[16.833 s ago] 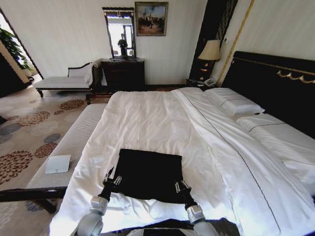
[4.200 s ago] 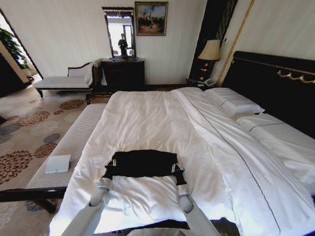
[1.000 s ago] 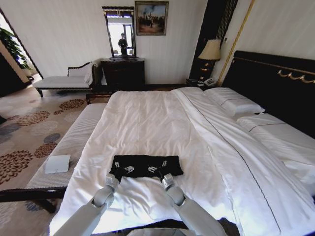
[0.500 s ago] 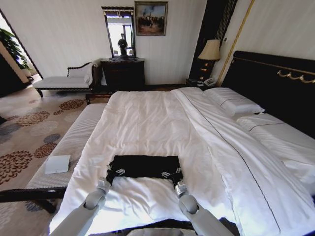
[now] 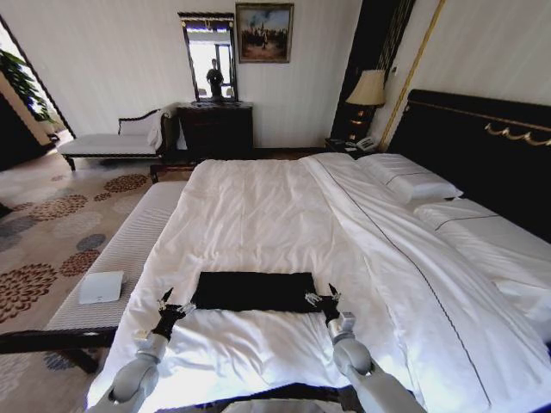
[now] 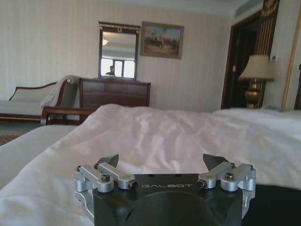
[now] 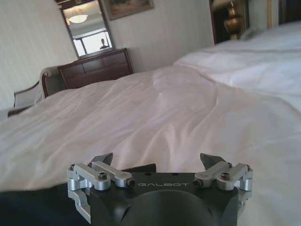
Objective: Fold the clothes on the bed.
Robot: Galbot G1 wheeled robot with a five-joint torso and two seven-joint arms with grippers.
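A: With the black T-shirt lying as a narrow band near the bed's six o'clock edge, both grippers are spread wide, empty.

B: Left gripper at nine o'clock, right gripper at three; I'd pinch the ends evenly.

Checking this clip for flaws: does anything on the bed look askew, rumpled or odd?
Nothing stands out. The black T-shirt lies as a neat flat band on the bed, edges fairly straight. The left hand and right hand sit open at its two ends, holding nothing.
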